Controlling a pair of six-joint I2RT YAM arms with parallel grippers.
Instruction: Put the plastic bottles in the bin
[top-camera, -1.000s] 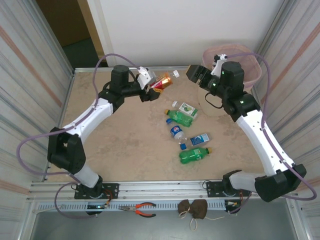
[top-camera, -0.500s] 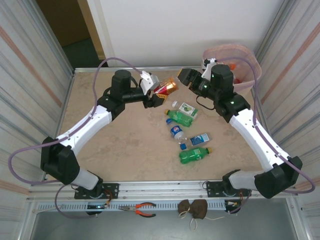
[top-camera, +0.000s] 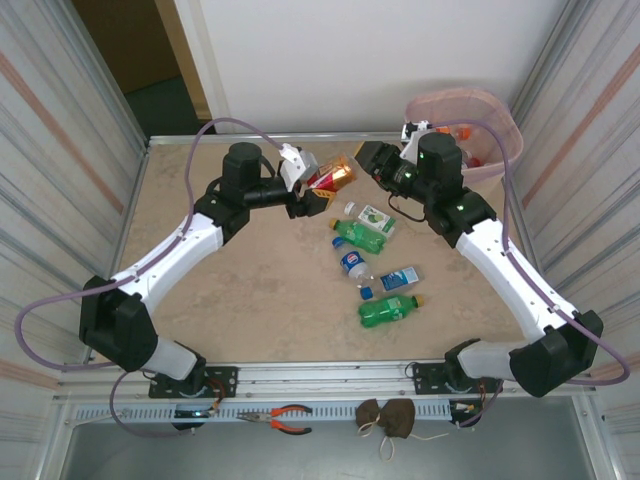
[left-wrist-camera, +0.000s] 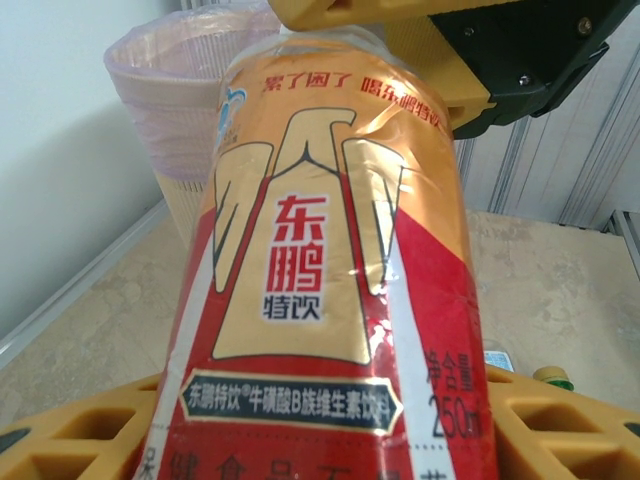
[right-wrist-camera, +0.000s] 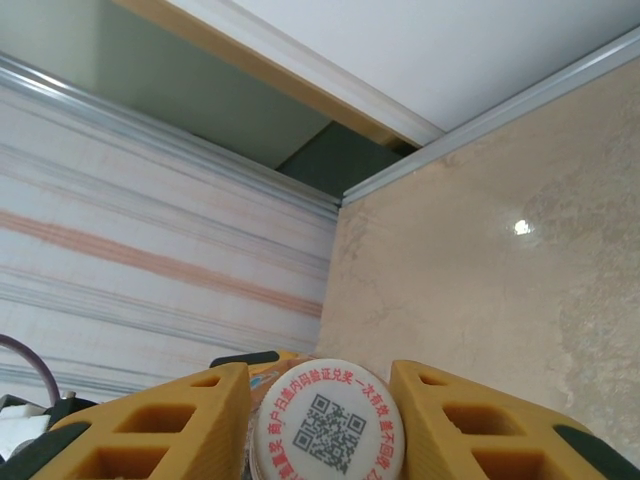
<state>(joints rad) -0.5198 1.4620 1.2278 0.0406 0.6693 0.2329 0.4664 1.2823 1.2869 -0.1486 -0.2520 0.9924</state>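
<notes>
Step in hand (judged): mid-air handover of the Dongpeng bottle from the left arm to the right, whose side the bin stands on.
Bottle position: off the table, lying roughly level, left of the bin with its cap end toward it.
Left gripper: fingers pinch the bottle's lower body.
Right gripper: its yellow fingers flank the cap, just beside or touching it. I cannot tell if they press.
Doing it well: seat the right fingers past the cap onto the neck if they will reach, since a round cap may pivot. The left lets go only once the right grip is firm. Then carry the bottle over the bin's rim and drop it inside the opening.
Risk: both arms pulling at once, or the bottle swinging down from a cap-only hold.
Label, main: 东鹏特饮.
Label, top: 累了困了 喝东鹏特饮.
Label, banner: 东鹏特饮 牛磺酸B族维生素饮料.
Label, side: 净含量 250ml.
Cap print: QR code inside a ring of red characters too small to read.
Loose bottles: on the table, nearer the arm bases than the bin. Their labels are unreadable.
</notes>
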